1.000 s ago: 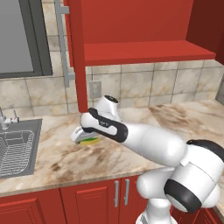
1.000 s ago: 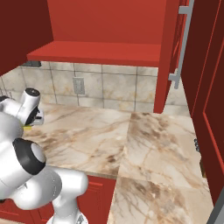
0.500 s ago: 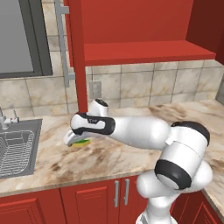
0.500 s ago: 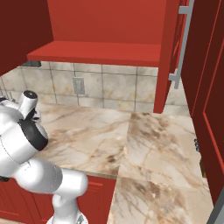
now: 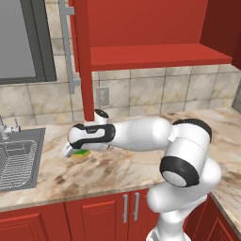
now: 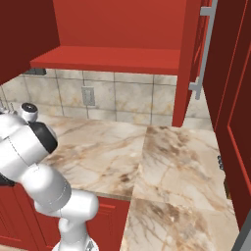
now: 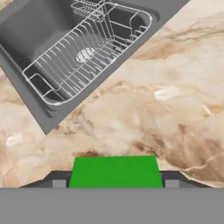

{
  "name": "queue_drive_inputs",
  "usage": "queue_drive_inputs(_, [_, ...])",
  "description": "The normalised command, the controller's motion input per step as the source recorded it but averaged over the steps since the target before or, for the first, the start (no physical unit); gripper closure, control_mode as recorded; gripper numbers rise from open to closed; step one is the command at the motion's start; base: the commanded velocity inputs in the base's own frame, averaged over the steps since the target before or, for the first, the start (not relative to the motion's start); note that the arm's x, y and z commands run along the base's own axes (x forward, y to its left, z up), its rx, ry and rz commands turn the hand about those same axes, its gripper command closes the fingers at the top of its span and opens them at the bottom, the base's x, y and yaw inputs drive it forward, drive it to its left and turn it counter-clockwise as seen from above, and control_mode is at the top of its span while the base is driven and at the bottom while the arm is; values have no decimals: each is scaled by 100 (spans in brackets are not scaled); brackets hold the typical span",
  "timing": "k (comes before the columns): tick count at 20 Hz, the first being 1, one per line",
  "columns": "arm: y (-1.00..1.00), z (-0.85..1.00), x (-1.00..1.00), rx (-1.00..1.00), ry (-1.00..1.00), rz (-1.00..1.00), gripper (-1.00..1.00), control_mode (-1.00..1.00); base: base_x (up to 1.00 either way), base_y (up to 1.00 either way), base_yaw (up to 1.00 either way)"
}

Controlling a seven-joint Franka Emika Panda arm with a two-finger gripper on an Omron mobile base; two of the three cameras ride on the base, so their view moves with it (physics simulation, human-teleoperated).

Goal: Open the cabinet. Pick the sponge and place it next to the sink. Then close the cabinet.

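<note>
The arm stretches leftward across the marble counter (image 5: 117, 172), and its gripper (image 5: 70, 151) hangs low just above the stone, a little right of the sink (image 5: 21, 160). From the left base view the dark wrist covers most of the fingers, so only a pale tip and a sliver of the sponge (image 5: 81, 154) peek out beneath it, green over yellow.

The hand view is clearer on the grip: the sponge (image 7: 114, 171) fills the gap between the two finger tips at the bottom edge, its green top flat and square to the camera, with a dark tip pressed at each side. The jaws stand partly apart, closed onto the sponge's width, though its lower edge and the yellow layer are cut off by the bottom of the view. It looks lifted clear of the counter, but contact underneath is hidden.

Beyond it the sink (image 7: 39, 52) lies diagonally across the upper left of that view, the wire rack (image 7: 87, 50) sitting inside, its far corner cropped. In the left base view a small faucet (image 5: 7, 128) stands at the basin's rim, partly cut by the edge.

The cabinet (image 5: 141, 28) stands open: one door (image 5: 77, 52) is swung out edge-on, its long bar handle (image 5: 68, 44) in front of the tiles, and the red shelf (image 6: 112, 59) shows bare. In the right base view the other door (image 6: 230, 98) looms at the right, cropped.
</note>
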Motion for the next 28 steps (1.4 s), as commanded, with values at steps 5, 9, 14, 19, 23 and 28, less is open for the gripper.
queue_drive_inputs(5, [15, 0, 8, 1, -13, 2, 100, -100, 0, 0, 0])
queue_drive_inputs(9, [16, -6, 6, 1, -9, 1, 100, -100, 0, 0, 0])
queue_drive_inputs(14, [19, -12, 10, 0, -4, 1, 100, -100, 0, 0, 0])
queue_drive_inputs(19, [17, -11, 16, 0, -3, 0, 100, -100, 0, 0, 0])
queue_drive_inputs(23, [22, -13, 11, 0, 0, 0, 100, -100, 0, 0, 0])
queue_drive_inputs(28, [22, -19, 4, 0, 0, 0, 100, -100, 0, 0, 0])
